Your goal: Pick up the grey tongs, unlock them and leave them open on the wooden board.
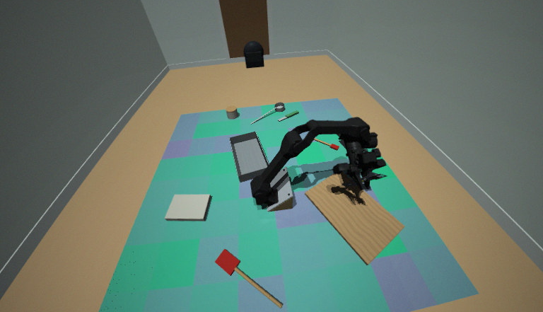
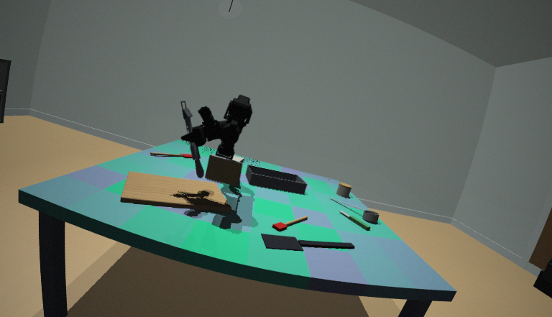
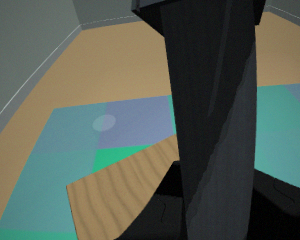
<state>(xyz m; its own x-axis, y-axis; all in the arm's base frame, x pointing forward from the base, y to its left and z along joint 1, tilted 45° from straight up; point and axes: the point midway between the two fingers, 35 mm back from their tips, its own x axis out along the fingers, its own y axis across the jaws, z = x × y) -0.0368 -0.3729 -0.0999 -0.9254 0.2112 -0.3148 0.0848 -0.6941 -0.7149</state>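
Observation:
The gripper point(image 2: 190, 136) point(image 3: 216, 200) is shut on the grey tongs point(image 2: 194, 159) point(image 3: 215, 100), around the middle of their length. In the exterior view the tongs stand nearly upright, loop end up and rounded tips down, in the air behind the wooden board point(image 1: 360, 232) point(image 2: 150, 191) point(image 3: 110, 205). In the wrist view they run up the middle of the picture, with a wider black part at the top. Their arms look close together; whether the lock is released cannot be told. The roasting tin point(image 1: 254, 173) point(image 2: 277, 183) has nothing across it.
A wedge-shaped block point(image 1: 285, 196) point(image 2: 223, 170) stands by the arm's base. A large red spatula point(image 1: 227, 261) and a cream slab point(image 1: 188, 206) lie farther off. A small red spatula point(image 1: 334, 146) point(image 2: 279, 226) and a black turner point(image 2: 281, 241) lie beyond the board's other end.

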